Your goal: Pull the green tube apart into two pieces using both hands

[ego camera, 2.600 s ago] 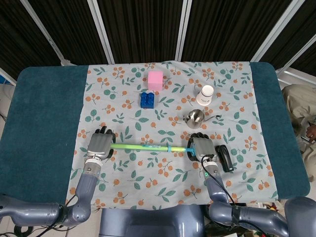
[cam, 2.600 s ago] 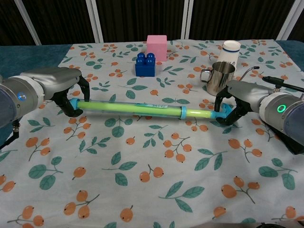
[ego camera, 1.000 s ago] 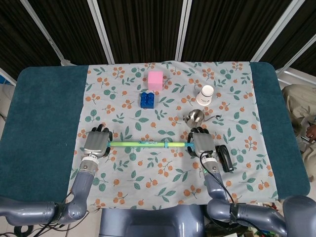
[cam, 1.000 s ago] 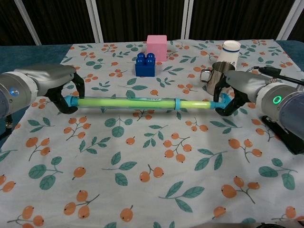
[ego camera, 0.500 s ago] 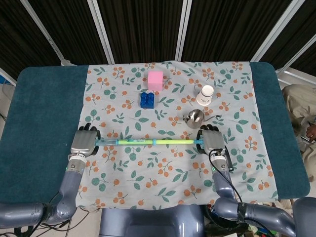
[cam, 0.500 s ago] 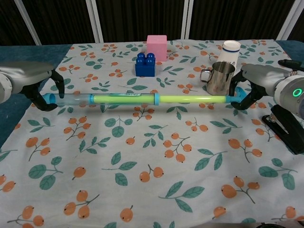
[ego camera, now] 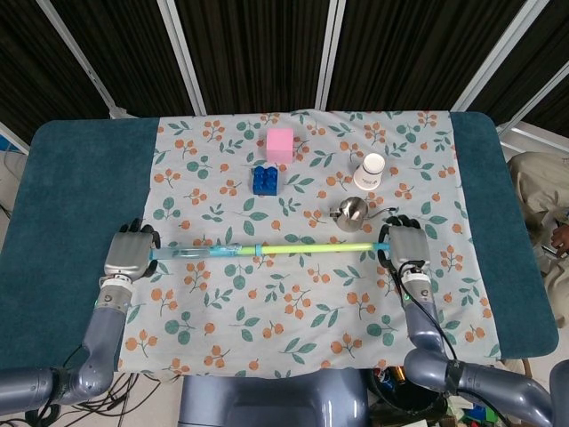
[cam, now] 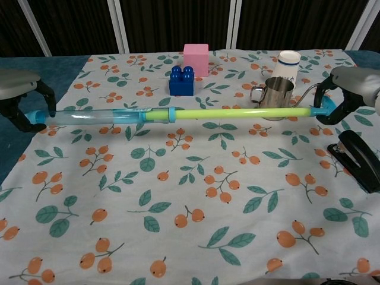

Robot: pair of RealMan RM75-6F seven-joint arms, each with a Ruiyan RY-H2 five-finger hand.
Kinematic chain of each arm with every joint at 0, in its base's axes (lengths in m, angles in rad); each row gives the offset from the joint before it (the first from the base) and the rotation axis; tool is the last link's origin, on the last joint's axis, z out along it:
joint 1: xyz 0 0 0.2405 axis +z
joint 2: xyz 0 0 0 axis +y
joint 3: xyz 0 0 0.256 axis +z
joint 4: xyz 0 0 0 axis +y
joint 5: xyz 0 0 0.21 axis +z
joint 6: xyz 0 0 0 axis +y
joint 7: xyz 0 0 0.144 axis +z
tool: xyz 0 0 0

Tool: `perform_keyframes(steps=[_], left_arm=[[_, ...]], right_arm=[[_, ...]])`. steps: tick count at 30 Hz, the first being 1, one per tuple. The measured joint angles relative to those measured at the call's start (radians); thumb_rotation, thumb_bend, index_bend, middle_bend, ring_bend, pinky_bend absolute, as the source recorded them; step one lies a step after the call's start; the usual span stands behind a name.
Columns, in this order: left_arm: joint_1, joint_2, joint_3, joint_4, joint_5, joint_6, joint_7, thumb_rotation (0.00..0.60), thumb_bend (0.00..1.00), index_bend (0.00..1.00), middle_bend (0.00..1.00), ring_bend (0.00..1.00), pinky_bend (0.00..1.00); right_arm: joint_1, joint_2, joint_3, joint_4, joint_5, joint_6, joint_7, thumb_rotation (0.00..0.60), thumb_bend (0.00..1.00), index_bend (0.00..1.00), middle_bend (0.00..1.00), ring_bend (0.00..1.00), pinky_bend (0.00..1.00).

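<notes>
The tube is stretched long and held level above the cloth. Its clear blue outer sleeve point(ego camera: 204, 253) point(cam: 101, 117) forms the left half, and the green inner tube point(ego camera: 311, 249) point(cam: 237, 112) runs out of the blue collar point(cam: 167, 114) to the right. My left hand point(ego camera: 130, 254) point(cam: 24, 104) grips the sleeve's left end. At the far right, my right hand point(ego camera: 407, 245) point(cam: 350, 89) grips the green piece's blue end cap point(cam: 325, 110). The green piece's tip still sits inside the collar, so the two parts are joined.
A steel pitcher point(ego camera: 350, 213) point(cam: 274, 97) stands just behind the green piece near my right hand, with a white paper cup point(ego camera: 371, 171) point(cam: 286, 64) beyond it. A blue brick point(ego camera: 264, 180) point(cam: 181, 81) and pink cube point(ego camera: 280, 145) point(cam: 196, 59) sit at the back. A black stapler point(cam: 358, 159) lies right.
Both hands have lifted the tube and moved apart, left going left and right going right. The green piece has slid far out of the sleeve, so the whole tube is much longer.
</notes>
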Motion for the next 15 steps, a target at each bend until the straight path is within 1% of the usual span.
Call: perform_keyframes(steps=[6,15], left_arm=[[0.006,0.007,0.003,0.005,0.008,-0.009,-0.011,0.6,0.45,0.6,0.25,0.08,0.2],[0.005,0.0,0.003,0.013,0.014,-0.014,-0.01,0.6,0.45,0.6,0.25,0.08,0.2]], right_arm=[[-0.008,0.023,-0.003,0.001,0.001,-0.008,0.007,0.6,0.43,0.68,0.2,0.13,0.13],[-0.016,0.031,-0.01,0.017,0.011,-0.013,0.009,0.6,0.43,0.68,0.2,0.13,0.13]])
